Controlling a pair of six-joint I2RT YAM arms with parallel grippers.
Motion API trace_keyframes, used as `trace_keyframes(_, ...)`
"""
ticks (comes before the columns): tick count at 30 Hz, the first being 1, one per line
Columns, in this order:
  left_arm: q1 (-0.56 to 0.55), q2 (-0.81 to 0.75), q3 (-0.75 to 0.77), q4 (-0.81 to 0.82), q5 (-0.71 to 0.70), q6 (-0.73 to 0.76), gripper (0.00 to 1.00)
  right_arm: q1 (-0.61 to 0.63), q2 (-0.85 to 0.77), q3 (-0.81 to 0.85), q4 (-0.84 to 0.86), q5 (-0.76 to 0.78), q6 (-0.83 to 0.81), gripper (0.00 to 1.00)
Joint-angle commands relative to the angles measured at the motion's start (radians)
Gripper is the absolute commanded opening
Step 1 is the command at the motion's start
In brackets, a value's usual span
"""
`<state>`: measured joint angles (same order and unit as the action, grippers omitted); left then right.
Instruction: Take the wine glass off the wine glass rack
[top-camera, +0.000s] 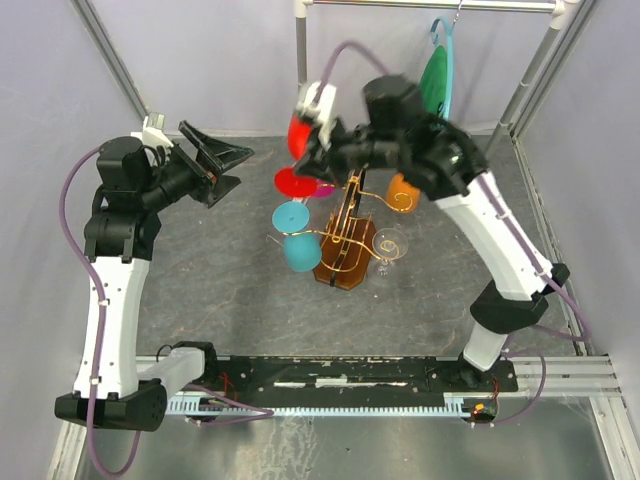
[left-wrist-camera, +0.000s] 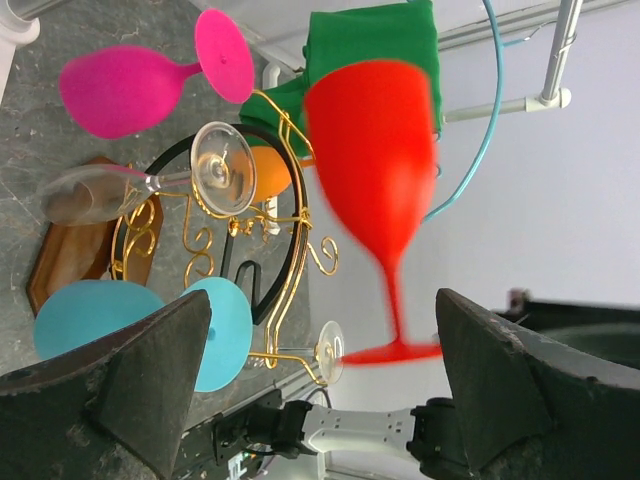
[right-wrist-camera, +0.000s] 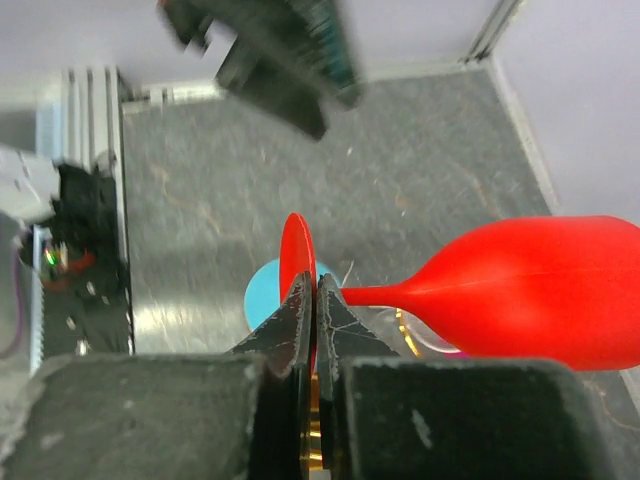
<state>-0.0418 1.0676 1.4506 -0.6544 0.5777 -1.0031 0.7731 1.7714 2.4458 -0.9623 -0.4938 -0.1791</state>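
Wine glass: red wine glass (top-camera: 298, 133), in the air just far-left of the wine glass rack (top-camera: 345, 262); looks clear of the gold wire arms.
Right pincer (right-wrist-camera: 316, 300): closed tight on the edge of the glass's foot (right-wrist-camera: 295, 250).
Left pincer (top-camera: 238, 166): fingers spread wide, empty, facing the glass from the left.
Handling: probably light, stiff and smooth. An edge hold on the foot could let it pivot or slip, so the stem seems the surer place.
Hazard: teal glass (top-camera: 300, 250) and clear glass (top-camera: 388, 245) hang close by.

Robot lab cell: aluminium frame posts (top-camera: 110, 55), lilac walls (top-camera: 40, 100), grey tabletop (top-camera: 220, 290).
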Motion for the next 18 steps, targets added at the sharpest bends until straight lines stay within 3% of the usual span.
trace_keyframes(1,-0.003,0.013,0.048,0.041,0.035,0.012,0.99,0.129,-0.109,-0.175,0.017,0.183,-0.32,0.02)
trace_keyframes(5,-0.007,0.02,0.063,0.04,0.047,0.022,0.98,0.214,-0.161,-0.285,0.059,0.212,-0.43,0.01)
trace_keyframes(11,-0.026,0.016,0.046,0.0,0.042,0.066,0.97,0.3,-0.145,-0.258,0.021,0.237,-0.522,0.01)
trace_keyframes(18,-0.027,0.009,0.04,-0.012,0.008,0.089,0.97,0.377,-0.158,-0.261,0.037,0.218,-0.519,0.01)
